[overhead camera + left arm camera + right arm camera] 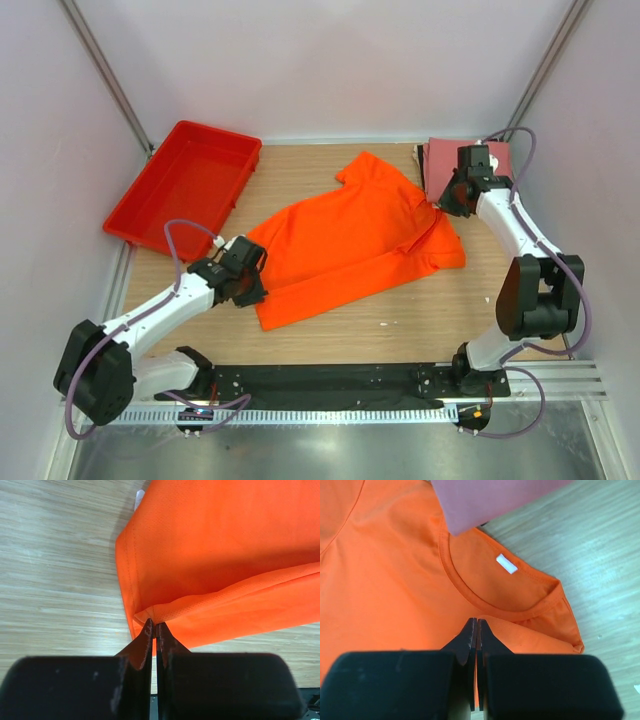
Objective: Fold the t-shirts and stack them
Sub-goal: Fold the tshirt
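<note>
The bright orange t-shirt (350,240) lies spread across the middle of the table, partly folded over itself. My left gripper (250,272) is shut on its near-left hem corner; the left wrist view shows the orange cloth (225,555) pinched between the closed tips (154,624) and raised a little off the wood. My right gripper (441,200) is shut on a fold of the orange shirt (385,580) just below the neckline, near the white neck label (506,564). The dusty pink shirt (440,156) lies folded at the back right, and its edge (485,500) overlaps the orange collar.
A rigid red plastic tray (190,180) stands at the back left, beside the left wall. The enclosure's walls close in on three sides. Bare wood (400,330) shows in front of the orange shirt, up to the black arm-mount rail.
</note>
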`<state>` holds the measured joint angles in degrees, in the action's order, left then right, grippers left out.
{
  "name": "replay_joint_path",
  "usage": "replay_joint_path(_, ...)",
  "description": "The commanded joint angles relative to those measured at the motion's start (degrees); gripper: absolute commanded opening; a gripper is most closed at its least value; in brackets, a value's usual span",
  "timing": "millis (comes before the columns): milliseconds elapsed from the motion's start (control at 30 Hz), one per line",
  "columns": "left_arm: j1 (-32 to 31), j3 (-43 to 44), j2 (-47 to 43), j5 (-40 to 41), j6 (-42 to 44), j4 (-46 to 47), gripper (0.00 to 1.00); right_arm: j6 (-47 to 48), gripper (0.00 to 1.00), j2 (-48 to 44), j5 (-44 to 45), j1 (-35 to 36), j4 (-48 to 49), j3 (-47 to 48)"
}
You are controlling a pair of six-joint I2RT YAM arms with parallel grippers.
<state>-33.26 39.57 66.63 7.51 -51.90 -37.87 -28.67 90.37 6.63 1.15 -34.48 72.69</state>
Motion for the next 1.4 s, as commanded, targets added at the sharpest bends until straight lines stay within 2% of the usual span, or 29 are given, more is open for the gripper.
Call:
replay_joint_path(0,-0.14,1.65,0.34,3.21,1.54,1.04,0.0,4.31,0.01,1.74,-0.92,1.31,3.01,3.34)
replay_joint_path(333,-0.14,2.09,1.74,4.53,2.59,1.04,0.0,10.38,0.01,6.48,-5.93,3.77,5.3,6.06)
replay_joint_path(633,-0.06,2.18,3.86,4.62,3.12,1.21,0.0,14.24,0.01,10.79,-1.19,6.59,5.47,9.93)
replay_joint_path(900,-0.14,1.65,5.09,4.71,2.94,1.74,0.0,17.33,0.01,13.69,-4.53,8.08,7.76,11.42)
replay_joint_path(1200,-0.14,1.21,6.14,7.25,3.47,0.96,0.0,16.54,0.01,21.24,0.49,8.26,3.54,18.27)
replay_joint_path(1367,-0.14,1.91,6.15,9.8,2.86,-0.19,0.0,15.48,0.01,21.96,3.28,8.26,3.28,18.9)
